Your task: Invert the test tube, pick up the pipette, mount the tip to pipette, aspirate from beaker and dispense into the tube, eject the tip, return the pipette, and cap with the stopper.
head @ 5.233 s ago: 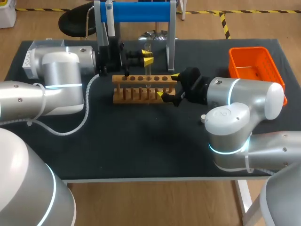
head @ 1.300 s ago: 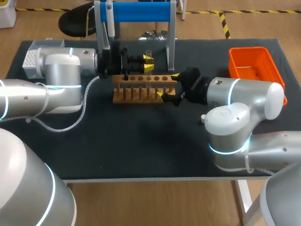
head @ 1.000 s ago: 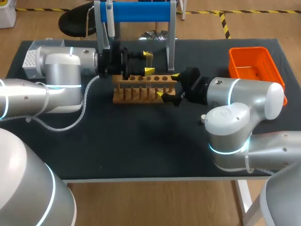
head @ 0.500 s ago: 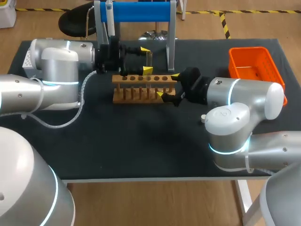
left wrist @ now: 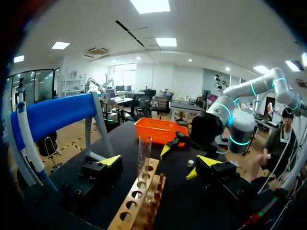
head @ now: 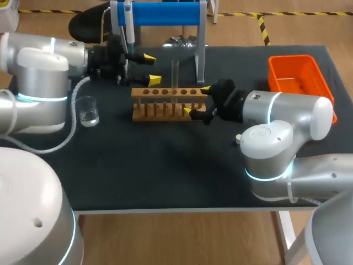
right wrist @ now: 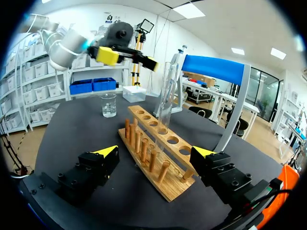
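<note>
On the head view my right arm covers the orange basket's near edge and half-hides a small white thing that I can't identify. My left arm blocks the pipette's lower end. The test tube's base is sunk in the rack.

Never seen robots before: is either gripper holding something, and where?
Nothing held. Left gripper hangs open, clear of the test tube; right gripper straddles the rack end, open.

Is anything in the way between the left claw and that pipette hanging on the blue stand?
Nothing visible. The open left claw sits in front of the blue stand; the pipette hangs at its left end, beside the claw. The glass tube in the rack stands off that path.
</note>
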### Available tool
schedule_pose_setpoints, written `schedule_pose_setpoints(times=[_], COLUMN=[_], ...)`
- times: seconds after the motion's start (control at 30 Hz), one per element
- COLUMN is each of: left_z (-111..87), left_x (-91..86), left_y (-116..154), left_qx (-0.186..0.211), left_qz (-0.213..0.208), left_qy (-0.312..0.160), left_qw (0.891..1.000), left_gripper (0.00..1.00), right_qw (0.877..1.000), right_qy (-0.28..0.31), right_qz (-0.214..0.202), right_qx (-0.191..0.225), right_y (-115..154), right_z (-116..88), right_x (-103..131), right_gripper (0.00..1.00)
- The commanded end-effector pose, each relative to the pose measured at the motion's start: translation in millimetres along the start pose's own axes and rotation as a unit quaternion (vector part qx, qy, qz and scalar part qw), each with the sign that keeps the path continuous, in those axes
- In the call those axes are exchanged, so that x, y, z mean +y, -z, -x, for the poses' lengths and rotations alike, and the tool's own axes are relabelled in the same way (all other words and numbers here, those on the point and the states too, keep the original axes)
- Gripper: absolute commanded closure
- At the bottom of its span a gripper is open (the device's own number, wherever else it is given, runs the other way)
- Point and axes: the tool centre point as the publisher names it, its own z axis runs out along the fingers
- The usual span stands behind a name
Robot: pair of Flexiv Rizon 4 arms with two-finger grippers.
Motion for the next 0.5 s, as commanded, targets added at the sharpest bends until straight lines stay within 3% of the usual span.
schedule_pose_setpoints(times=[0.03, 0.47, 0.5], left_z=[-25.3, -25.3, -21.4], left_x=[-6.5, -6.5, -1.4], left_y=[25.1, 25.1, 29.5], left_qx=[-0.034, -0.034, -0.056], left_qz=[0.023, 0.023, 0.027], left_qy=[0.0, 0.0, 0.005], left_qw=[0.999, 0.999, 0.998], left_gripper=[0.0, 0.0, 0.0], right_qw=[1.0, 1.0, 1.0], right_qy=[0.0, 0.0, 0.0], right_qz=[0.001, 0.001, 0.001], right_qx=[0.001, 0.001, 0.001], right_y=[0.6, 0.6, 0.6], right_z=[0.5, 0.5, 0.5], right_x=[-0.6, -0.6, -0.6], right_gripper=[0.0, 0.0, 0.0])
